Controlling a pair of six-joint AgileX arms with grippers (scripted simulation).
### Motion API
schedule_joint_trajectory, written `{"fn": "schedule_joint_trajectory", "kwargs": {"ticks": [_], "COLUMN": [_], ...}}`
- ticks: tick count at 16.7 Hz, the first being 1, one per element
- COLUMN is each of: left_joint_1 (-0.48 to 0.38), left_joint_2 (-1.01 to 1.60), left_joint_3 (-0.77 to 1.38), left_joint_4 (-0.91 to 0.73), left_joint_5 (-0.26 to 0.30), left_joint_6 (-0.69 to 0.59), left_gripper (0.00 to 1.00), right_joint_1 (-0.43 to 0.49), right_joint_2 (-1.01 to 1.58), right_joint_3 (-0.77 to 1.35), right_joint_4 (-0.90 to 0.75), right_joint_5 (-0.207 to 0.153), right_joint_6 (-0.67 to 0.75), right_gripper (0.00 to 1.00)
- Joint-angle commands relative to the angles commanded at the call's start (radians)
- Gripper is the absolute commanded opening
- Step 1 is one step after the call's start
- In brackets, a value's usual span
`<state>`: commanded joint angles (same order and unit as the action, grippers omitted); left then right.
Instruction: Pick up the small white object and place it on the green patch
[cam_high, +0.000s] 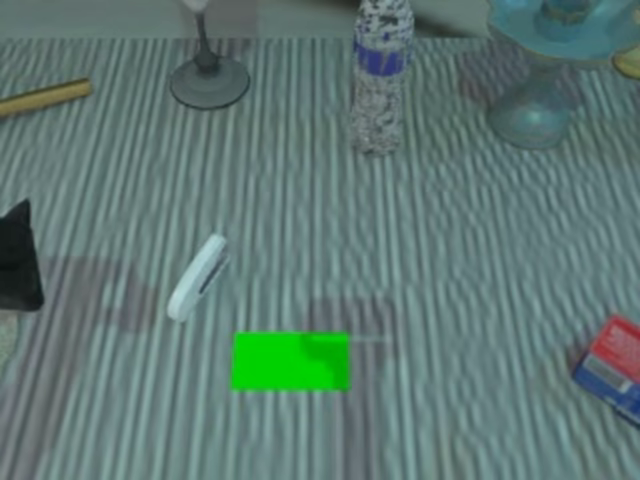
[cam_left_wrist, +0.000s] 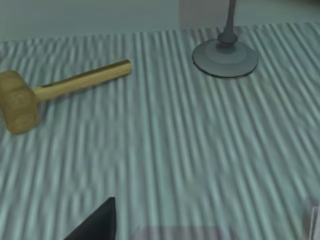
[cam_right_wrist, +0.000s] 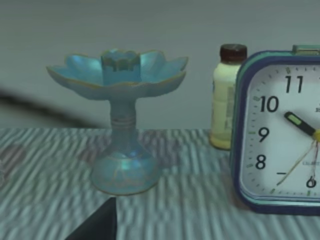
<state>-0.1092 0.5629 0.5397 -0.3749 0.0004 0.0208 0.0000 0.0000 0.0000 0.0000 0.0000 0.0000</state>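
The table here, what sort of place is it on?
Probably a simulated test bench, not a home: a striped table strewn with unrelated props, such as a wooden mallet, a speckled bottle and an alarm clock, plus a flat green patch.

A table (cam_high: 450, 300) with a grey-green ribbed, striped surface; a plain pale wall (cam_right_wrist: 150, 25) behind.
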Motion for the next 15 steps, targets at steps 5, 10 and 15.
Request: {"fn": "schedule_joint_trajectory", "kwargs": {"ticks": [5,10,15], "left_joint_1": [-0.092,-0.182,-0.251], "left_joint_2": [0.571,1.093,1.452], "left_joint_3": [0.471,0.903,1.246], "left_joint_4": [-0.335,-0.651,-0.877], "left_joint_5": [-0.002,-0.001,0.002], "left_joint_6": [0.022,0.043,0.058], "left_gripper": [1.0,1.0,1.0], "right_joint_1": [0.0,0.0,0.0], "right_joint_2": [0.0,0.0,0.0], "right_joint_3": [0.0,0.0,0.0], "right_joint_4": [0.0,0.0,0.0], "right_joint_5": [0.0,0.0,0.0], "right_joint_6": [0.0,0.0,0.0], "right_gripper": [1.0,1.0,1.0]}}
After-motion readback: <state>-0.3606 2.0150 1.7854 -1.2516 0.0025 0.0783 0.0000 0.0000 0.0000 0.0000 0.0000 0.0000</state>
